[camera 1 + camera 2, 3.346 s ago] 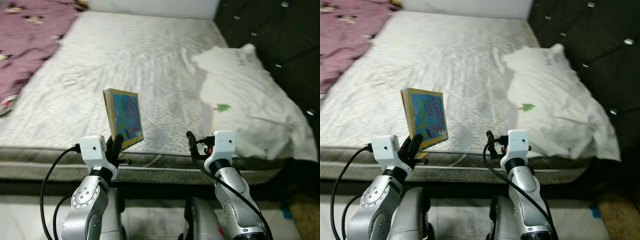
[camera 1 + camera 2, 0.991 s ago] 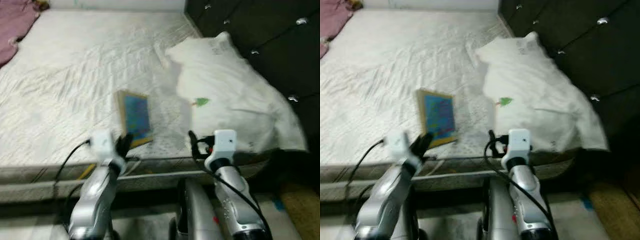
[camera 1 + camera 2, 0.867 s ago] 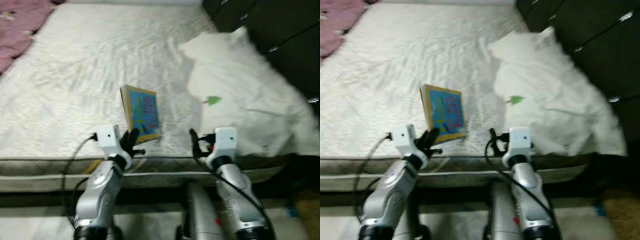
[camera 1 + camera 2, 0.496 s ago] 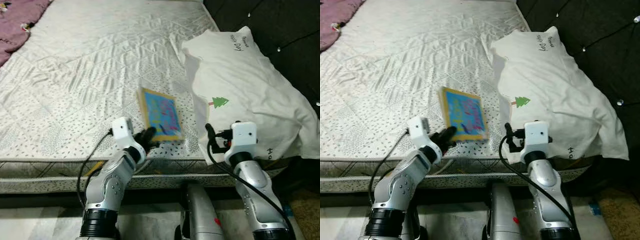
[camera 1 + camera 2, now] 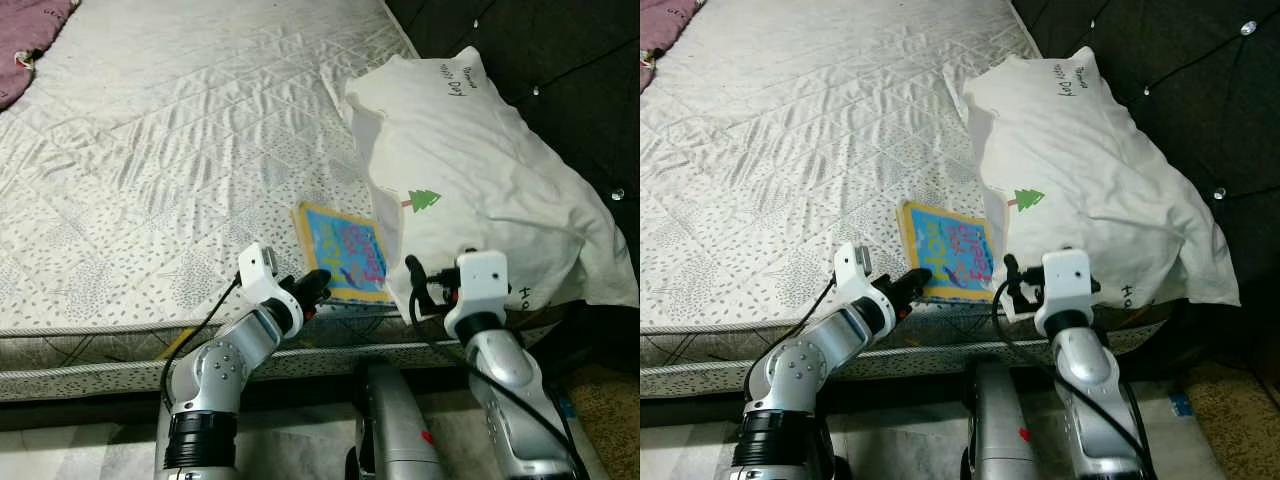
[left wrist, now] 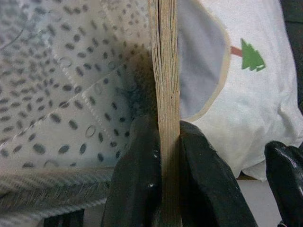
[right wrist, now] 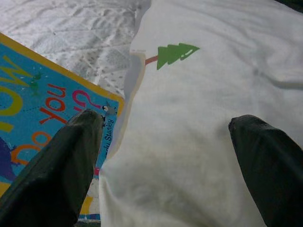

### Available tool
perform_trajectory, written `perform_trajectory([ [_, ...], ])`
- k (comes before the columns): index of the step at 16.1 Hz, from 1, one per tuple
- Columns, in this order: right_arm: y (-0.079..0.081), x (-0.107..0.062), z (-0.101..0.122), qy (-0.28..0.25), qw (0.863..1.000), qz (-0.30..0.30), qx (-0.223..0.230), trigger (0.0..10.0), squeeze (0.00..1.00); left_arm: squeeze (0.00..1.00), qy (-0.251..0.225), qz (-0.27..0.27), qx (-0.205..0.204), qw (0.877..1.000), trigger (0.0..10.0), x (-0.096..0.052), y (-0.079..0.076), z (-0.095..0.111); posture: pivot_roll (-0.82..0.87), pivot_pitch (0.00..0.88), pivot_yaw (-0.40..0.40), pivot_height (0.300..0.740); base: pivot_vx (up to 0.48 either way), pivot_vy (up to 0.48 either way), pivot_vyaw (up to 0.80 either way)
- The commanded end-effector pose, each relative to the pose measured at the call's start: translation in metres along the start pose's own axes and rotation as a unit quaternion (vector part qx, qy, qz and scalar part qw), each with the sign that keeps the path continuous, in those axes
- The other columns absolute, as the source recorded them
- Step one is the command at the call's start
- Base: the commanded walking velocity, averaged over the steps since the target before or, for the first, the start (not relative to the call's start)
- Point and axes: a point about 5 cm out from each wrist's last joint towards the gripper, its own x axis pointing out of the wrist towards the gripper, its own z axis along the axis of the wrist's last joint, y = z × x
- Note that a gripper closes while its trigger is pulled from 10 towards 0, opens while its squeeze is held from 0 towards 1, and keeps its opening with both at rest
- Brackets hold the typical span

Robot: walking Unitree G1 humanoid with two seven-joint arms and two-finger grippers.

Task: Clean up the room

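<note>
Held tilted just above the bed (image 5: pixel 150 150) near its front edge, the book (image 5: pixel 344 264) shows its blue cover with a yellow border and coloured lettering. Its right side is just beside the pillow (image 5: pixel 480 180), and the pillow's lower corner seems to overlap the book's edge a little.

The left gripper (image 5: pixel 312 287) reaches in from the bed's front edge and has its fingers (image 6: pixel 142 170) clenched on the book's near edge. The left wrist view shows the book's tan page block squeezed between the two black fingers, with the dotted mattress cover on one side and the pillow's green tree print (image 6: pixel 249 56) on the other.

The right gripper (image 5: pixel 1011 290) is held above the pillow's lower corner and beside the book's right corner. Its fingers (image 7: pixel 61 165) are spread wide apart and grasp nothing; between them the right wrist view shows the white pillow, with the book's blue cover behind the one finger.

The pillow is white and rumpled, with dark handwriting near its top and lower right. It lies against the dark tufted headboard (image 5: pixel 560 70) on the right. A purple blanket (image 5: pixel 30 40) shows at the far left corner of the bed.
</note>
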Motion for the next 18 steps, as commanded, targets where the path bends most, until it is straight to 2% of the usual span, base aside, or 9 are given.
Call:
perform_trajectory([
  [1,-0.003,-0.002,0.003,-0.002,1.0,0.001,-0.008,10.0,0.0,0.0,0.037,-0.001,-0.043,0.998,10.0,0.003,-0.003,-0.028,-0.18,0.134,-0.09,0.521,0.0,0.0,0.0],
  [5,-0.01,-0.004,0.001,0.003,1.0,-0.01,-0.014,10.0,0.0,0.0,0.041,0.005,-0.034,0.999,10.0,0.001,0.005,-0.024,-0.19,0.138,-0.088,0.521,0.0,0.0,0.0],
  [7,-0.008,-0.001,0.003,0.0,1.0,-0.009,-0.016,10.0,0.0,0.0,0.034,-0.014,-0.043,0.998,10.0,0.005,0.012,-0.008,-0.2,0.135,-0.087,0.521,0.0,0.0,0.0],
  [9,-0.007,0.001,0.005,-0.006,1.0,-0.007,-0.019,10.0,0.0,0.0,0.029,-0.01,-0.037,0.999,10.0,0.008,0.018,0.0,-0.2,0.134,-0.087,0.521,0.0,0.0,0.0],
  [12,-0.011,0.001,0.006,-0.008,1.0,-0.011,-0.024,10.0,0.0,0.0,0.018,0.007,-0.004,1.0,10.0,0.017,0.033,0.021,-0.21,0.133,-0.086,0.521,0.0,0.0,0.0],
  [16,-0.009,0.0,0.007,-0.009,1.0,-0.009,-0.026,10.0,0.0,0.0,0.018,0.035,0.034,0.999,10.0,0.023,0.046,0.031,-0.22,0.135,-0.087,0.521,0.0,0.0,0.0],
  [18,-0.01,0.0,0.007,-0.009,1.0,-0.01,-0.027,10.0,0.0,0.0,0.007,0.039,0.026,0.999,10.0,0.023,0.05,0.038,-0.22,0.136,-0.089,0.521,0.0,0.0,0.0],
])
